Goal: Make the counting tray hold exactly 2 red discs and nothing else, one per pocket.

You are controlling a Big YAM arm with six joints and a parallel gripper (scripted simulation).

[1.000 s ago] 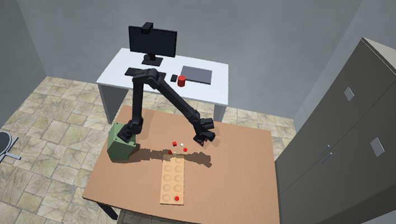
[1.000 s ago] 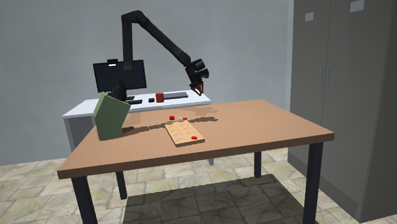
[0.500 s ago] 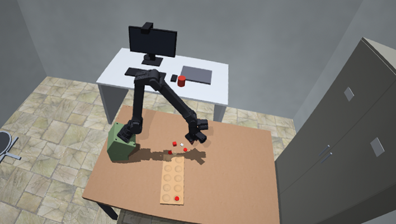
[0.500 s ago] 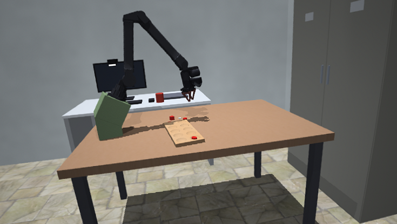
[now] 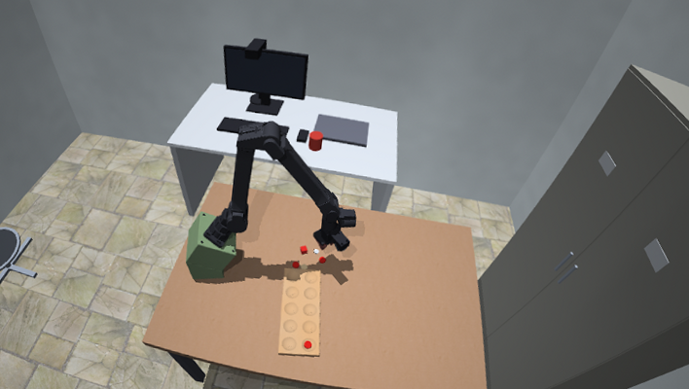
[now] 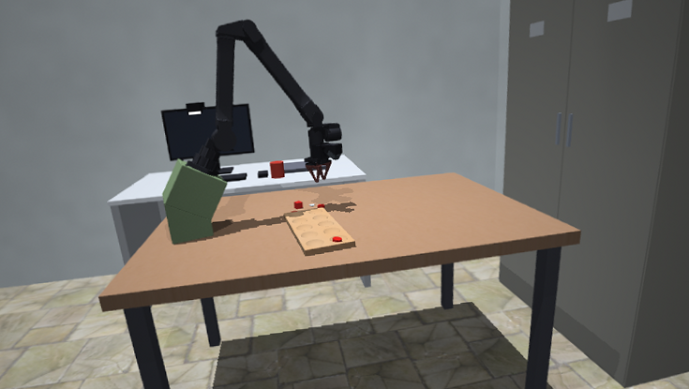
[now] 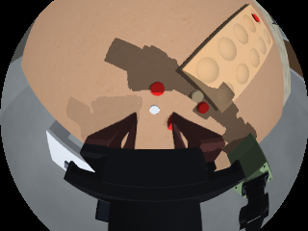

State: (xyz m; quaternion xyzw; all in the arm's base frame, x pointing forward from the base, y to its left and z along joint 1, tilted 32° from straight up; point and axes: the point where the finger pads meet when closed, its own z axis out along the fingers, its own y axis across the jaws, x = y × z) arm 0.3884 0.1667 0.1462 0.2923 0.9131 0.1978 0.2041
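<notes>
Progress looks about half: the long tan pocketed tray (image 5: 291, 323) near the table's front edge holds one red disc (image 5: 308, 344). Loose red discs (image 5: 321, 259) lie toward the back edge. Above them hangs the black gripper (image 6: 320, 178), fingers partly apart, empty.

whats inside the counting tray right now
One red disc sits in a corner pocket at the counting tray's end farthest from the arm. The other pockets show bare; the one nearest the arm lies in shadow.
</notes>
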